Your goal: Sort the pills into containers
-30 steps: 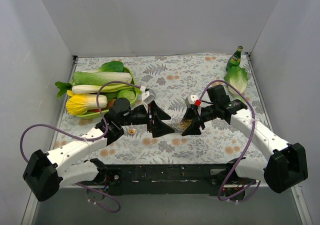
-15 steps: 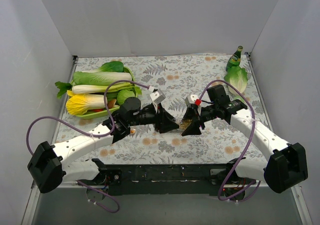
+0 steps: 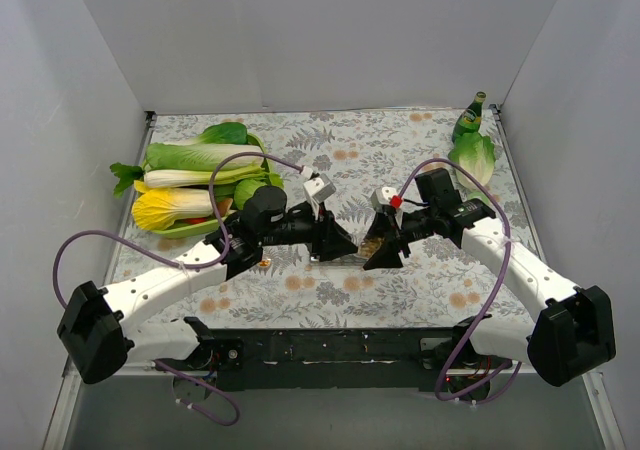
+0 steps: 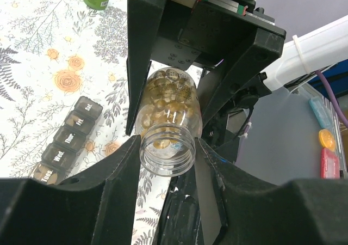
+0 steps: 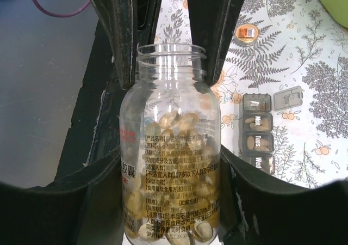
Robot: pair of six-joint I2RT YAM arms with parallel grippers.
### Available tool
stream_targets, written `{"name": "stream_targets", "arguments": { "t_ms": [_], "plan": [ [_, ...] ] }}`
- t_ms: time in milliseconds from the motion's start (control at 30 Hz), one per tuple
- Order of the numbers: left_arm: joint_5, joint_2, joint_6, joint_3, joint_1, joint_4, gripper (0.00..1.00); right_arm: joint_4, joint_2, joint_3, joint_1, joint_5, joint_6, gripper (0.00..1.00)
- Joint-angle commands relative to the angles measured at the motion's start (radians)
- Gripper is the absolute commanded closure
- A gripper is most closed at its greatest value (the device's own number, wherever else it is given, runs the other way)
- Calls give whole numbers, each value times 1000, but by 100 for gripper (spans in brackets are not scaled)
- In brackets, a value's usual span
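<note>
Above the flowered tablecloth [image 3: 420, 150], my right hand [image 5: 171, 193] was clamped around the body of a clear plastic bottle [image 5: 169, 141]. The bottle was round, threaded at the neck and about half full of glossy yellow capsules [image 5: 179, 122]. My left hand [image 4: 167, 160] was partway closed, its black fingers pressed on either side of the bottle's open mouth. The pill box [image 5: 256, 130], a smoky strip of square compartments with day labels, lay flat on the cloth just beside the bottle.
</note>
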State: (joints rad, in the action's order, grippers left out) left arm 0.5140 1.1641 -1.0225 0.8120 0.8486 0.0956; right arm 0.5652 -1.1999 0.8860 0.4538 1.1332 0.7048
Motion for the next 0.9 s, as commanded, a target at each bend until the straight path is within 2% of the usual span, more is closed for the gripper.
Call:
{"name": "stream_targets", "arguments": {
  "t_ms": [0, 167, 467, 733, 867],
  "plan": [
    [-26, 26, 33, 107, 6, -89, 100, -27, -4, 10, 8, -21, -24, 55],
    [-29, 65, 62, 161, 6, -175, 100, -30, -16, 22, 17, -61, -45, 44],
    [-62, 92, 65, 207, 9, -224, 100, -47, -23, 28, 22, -46, -90, 26],
    [-77, 103, 81, 230, 9, -272, 100, -48, -33, 48, 23, -29, -108, 25],
    [-69, 111, 90, 240, 9, -309, 100, -27, -38, 71, 20, -12, -85, 20]
  ]
}}
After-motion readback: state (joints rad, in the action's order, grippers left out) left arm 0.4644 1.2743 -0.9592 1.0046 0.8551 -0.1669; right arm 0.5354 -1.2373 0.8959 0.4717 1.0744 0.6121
